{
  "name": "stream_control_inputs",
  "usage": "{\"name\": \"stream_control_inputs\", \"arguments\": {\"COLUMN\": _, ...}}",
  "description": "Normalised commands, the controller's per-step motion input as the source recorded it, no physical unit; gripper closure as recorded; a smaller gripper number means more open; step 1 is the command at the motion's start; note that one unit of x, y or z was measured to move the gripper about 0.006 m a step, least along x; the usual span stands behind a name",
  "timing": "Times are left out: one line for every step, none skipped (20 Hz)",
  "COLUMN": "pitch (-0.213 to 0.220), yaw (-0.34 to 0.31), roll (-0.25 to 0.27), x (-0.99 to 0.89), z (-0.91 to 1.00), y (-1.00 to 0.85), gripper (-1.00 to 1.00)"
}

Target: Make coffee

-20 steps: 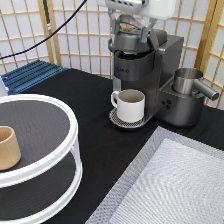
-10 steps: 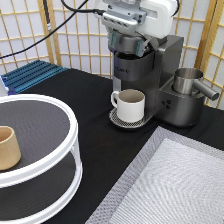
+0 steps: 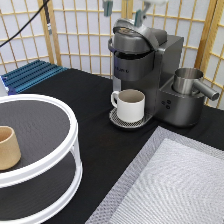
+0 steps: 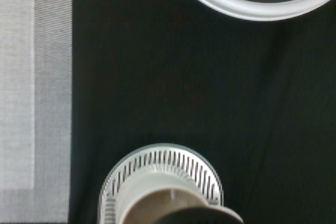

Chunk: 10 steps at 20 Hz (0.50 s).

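My end effector [image 3: 123,9], cropped by the exterior view's top, hangs spread and empty above the coffee machine [image 3: 142,65]; no pod visible.

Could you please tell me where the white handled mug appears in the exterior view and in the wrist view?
Exterior view: the white mug stands on the round drip tray under the coffee machine, right of centre.
Wrist view: the white mug is seen from above, cut off by the picture's edge.
Shared landmark: the slotted drip tray.

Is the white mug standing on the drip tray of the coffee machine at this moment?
Yes, in the exterior view the white mug stands upright on the round drip tray under the coffee machine spout.
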Motion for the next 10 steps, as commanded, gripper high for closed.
{"name": "stream_control_inputs", "arguments": {"pitch": -0.044, "yaw": -0.077, "roll": 0.0, "x": -0.29, "z": 0.29, "y": 0.72, "gripper": -1.0}}
{"name": "stream_control_inputs", "arguments": {"pitch": -0.048, "yaw": -0.077, "roll": 0.0, "x": -0.19, "z": 0.37, "y": 0.72, "gripper": -1.0}}
{"name": "stream_control_inputs", "arguments": {"pitch": -0.057, "yaw": -0.083, "roll": -0.017, "x": -0.07, "z": 0.33, "y": 0.77, "gripper": -1.0}}
{"name": "stream_control_inputs", "arguments": {"pitch": -0.047, "yaw": -0.078, "roll": -0.016, "x": 0.0, "z": 0.2, "y": 0.71, "gripper": -1.0}}
{"name": "stream_control_inputs", "arguments": {"pitch": -0.058, "yaw": -0.084, "roll": -0.03, "x": 0.0, "z": 0.09, "y": 0.69, "gripper": -1.0}}
{"name": "stream_control_inputs", "arguments": {"pitch": -0.052, "yaw": -0.088, "roll": -0.039, "x": 0.0, "z": 0.05, "y": 0.64, "gripper": -1.0}}
{"name": "stream_control_inputs", "arguments": {"pitch": -0.041, "yaw": -0.096, "roll": -0.041, "x": 0.02, "z": 0.0, "y": 0.53, "gripper": -1.0}}
{"name": "stream_control_inputs", "arguments": {"pitch": -0.032, "yaw": -0.103, "roll": -0.039, "x": 0.03, "z": 0.0, "y": 0.45, "gripper": -1.0}}
{"name": "stream_control_inputs", "arguments": {"pitch": -0.017, "yaw": -0.106, "roll": -0.035, "x": 0.05, "z": -0.04, "y": 0.4, "gripper": -1.0}}
{"name": "stream_control_inputs", "arguments": {"pitch": -0.001, "yaw": -0.118, "roll": -0.031, "x": 0.06, "z": -0.13, "y": 0.27, "gripper": -1.0}}
